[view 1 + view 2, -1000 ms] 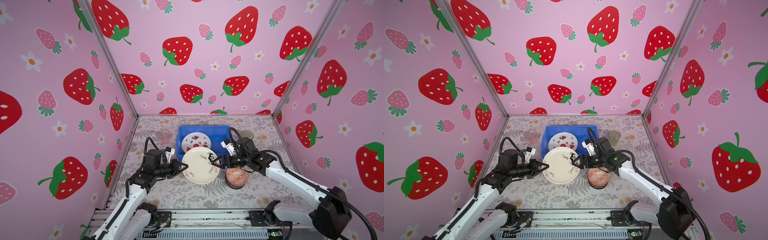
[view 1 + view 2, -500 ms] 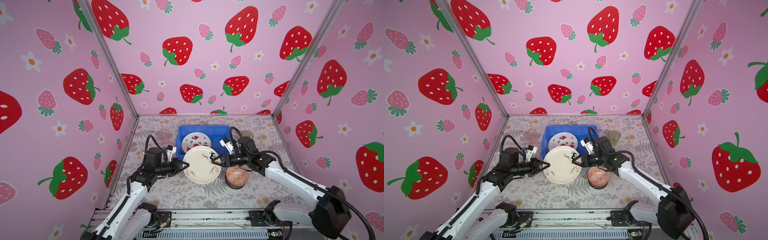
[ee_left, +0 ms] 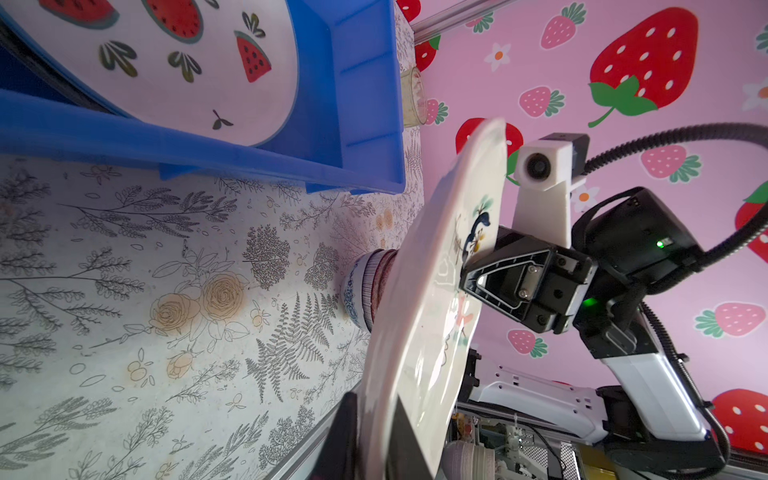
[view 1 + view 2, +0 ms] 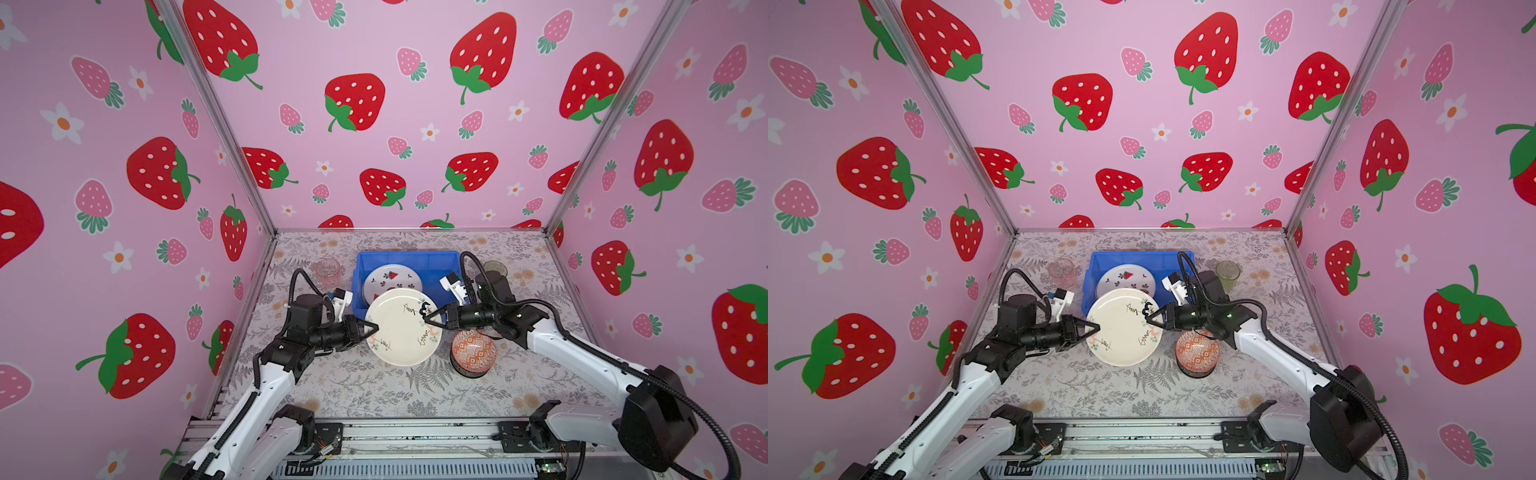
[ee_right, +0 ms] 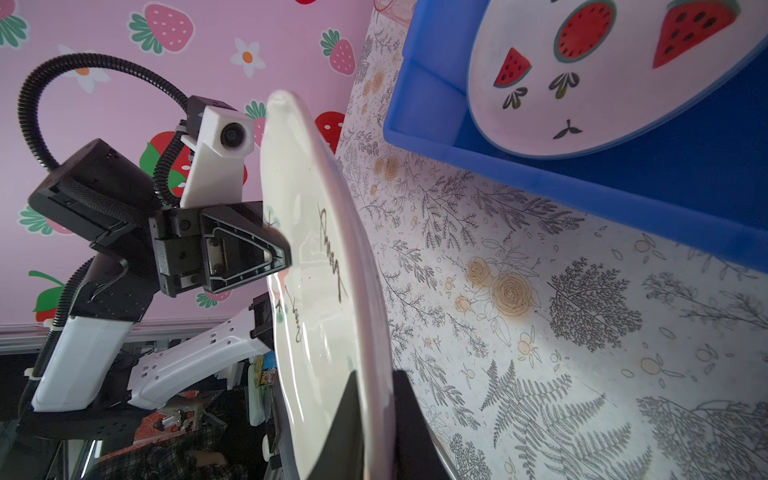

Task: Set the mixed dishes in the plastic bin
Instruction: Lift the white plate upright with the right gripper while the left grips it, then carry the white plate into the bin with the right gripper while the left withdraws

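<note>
A cream floral plate (image 4: 401,328) (image 4: 1123,328) hangs tilted above the table, just in front of the bright blue plastic bin (image 4: 409,253) (image 4: 1142,253). My left gripper (image 4: 374,326) (image 3: 374,415) is shut on its left rim. My right gripper (image 4: 426,318) (image 5: 374,390) is shut on the opposite rim, by the dark flower print. Both wrist views show the plate (image 3: 432,311) (image 5: 316,291) edge-on between black fingers. A white watermelon plate (image 4: 392,280) (image 5: 602,62) lies inside the bin.
An orange patterned bowl (image 4: 473,351) tops a stack of bowls under my right arm. A pink glass cup (image 4: 327,270) stands left of the bin and a green glass cup (image 4: 1227,272) right of it. Pink walls close three sides.
My right gripper's jaws, open around the plate's right rim a second ago, have shut on it. The plate has barely shifted and the left gripper keeps its hold.
</note>
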